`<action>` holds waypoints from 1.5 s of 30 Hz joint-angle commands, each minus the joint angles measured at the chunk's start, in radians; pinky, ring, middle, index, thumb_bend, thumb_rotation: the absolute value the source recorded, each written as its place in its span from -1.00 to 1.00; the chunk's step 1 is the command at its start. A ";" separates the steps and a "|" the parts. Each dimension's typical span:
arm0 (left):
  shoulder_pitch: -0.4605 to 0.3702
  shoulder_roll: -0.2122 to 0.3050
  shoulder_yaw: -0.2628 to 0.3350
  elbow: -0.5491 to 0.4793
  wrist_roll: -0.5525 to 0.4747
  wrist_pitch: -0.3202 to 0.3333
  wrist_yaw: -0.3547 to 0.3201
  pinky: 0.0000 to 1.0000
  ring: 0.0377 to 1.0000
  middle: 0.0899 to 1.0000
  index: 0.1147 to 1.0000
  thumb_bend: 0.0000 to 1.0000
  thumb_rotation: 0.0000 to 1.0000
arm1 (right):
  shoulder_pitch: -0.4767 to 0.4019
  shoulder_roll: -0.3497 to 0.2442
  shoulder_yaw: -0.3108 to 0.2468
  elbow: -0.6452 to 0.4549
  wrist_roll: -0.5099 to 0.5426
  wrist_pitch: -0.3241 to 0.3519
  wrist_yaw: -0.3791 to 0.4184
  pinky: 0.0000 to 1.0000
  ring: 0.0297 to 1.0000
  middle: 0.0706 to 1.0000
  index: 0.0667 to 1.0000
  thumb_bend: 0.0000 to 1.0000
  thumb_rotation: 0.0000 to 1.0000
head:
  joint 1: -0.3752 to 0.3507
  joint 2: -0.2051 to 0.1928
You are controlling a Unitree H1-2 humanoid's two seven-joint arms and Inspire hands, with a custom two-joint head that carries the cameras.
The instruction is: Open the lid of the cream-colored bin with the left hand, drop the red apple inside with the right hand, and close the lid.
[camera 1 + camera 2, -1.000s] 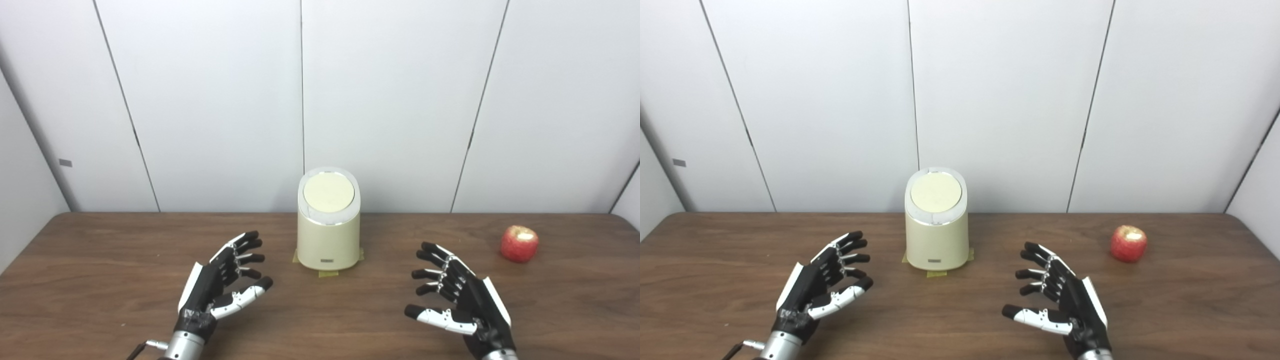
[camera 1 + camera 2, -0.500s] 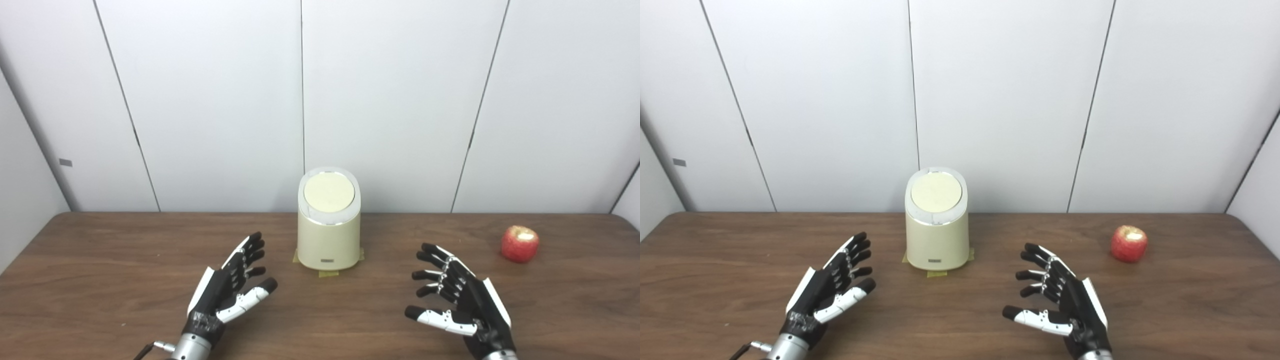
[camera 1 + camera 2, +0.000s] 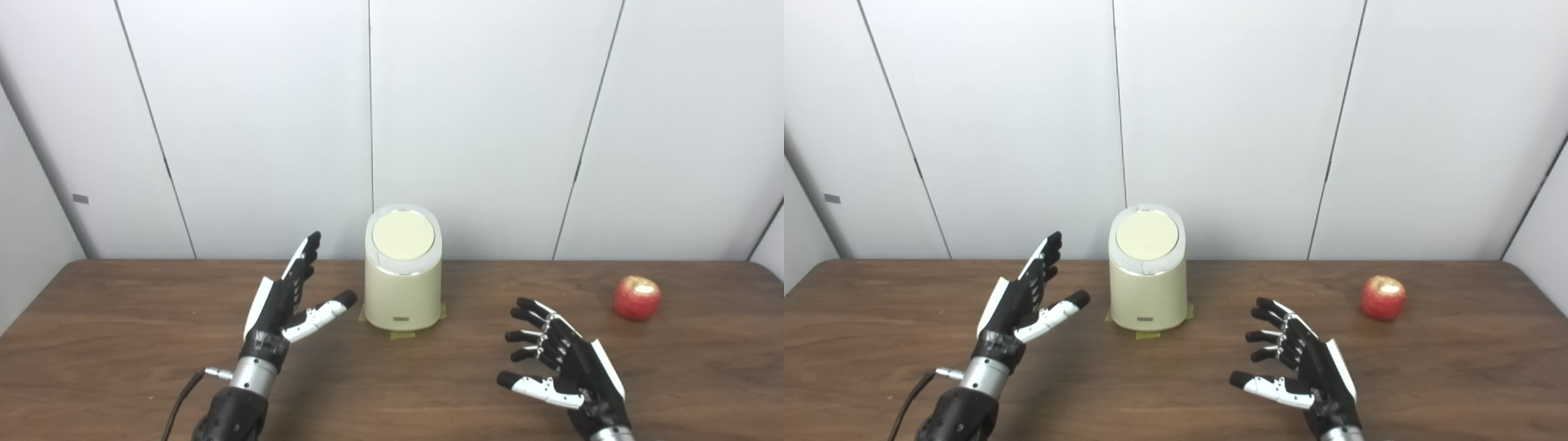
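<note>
On the left side of the brown worktop [image 3: 122, 318], the left hand [image 3: 288, 300] is raised off the surface with its fingers stretched apart and pointing up and forward, thumb reaching toward the bin; it holds nothing. Its lifted, slanted pose beside the bin reads as a setup for reaching the lid, since that is this hand's job, but it is not touching the bin.

Toward the middle, near the back wall, the cream-colored bin [image 3: 402, 294] stands upright on small patches of yellowish tape [image 3: 401, 334], probably there to keep it from sliding when the lid is pressed. Its round lid [image 3: 403, 236] lies flat and closed, so the opening step is not yet done.

Right of the bin, the right hand [image 3: 560, 367] sits low over the worktop, palm turned inward, fingers spread and empty, seemingly waiting its turn.

Farthest right, the red apple [image 3: 636, 298] rests on the worktop, well apart from both the bin and the right hand, within that hand's side for a later pickup.
</note>
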 commanded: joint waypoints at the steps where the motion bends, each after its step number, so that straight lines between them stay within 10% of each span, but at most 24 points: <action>1: -0.076 -0.006 -0.001 -0.016 0.023 0.003 0.026 1.00 1.00 1.00 1.00 0.71 -0.08 | -0.044 -0.014 -0.007 -0.025 0.008 -0.046 0.002 0.06 0.32 0.57 0.59 0.60 -0.64 | 0.001 0.001; 26: -0.396 -0.011 -0.052 0.289 0.146 0.082 0.136 0.89 1.00 1.00 1.00 0.91 -0.24 | -0.042 -0.001 -0.002 -0.031 0.009 -0.072 -0.005 -0.02 0.29 0.55 0.56 0.57 -0.75 | -0.018 -0.001; 45: -0.486 0.006 -0.125 0.447 0.264 0.085 0.204 0.57 1.00 1.00 1.00 0.83 -0.34 | -0.041 0.006 -0.003 -0.039 0.010 -0.072 -0.007 -0.01 0.26 0.54 0.54 0.57 -0.75 | -0.026 0.005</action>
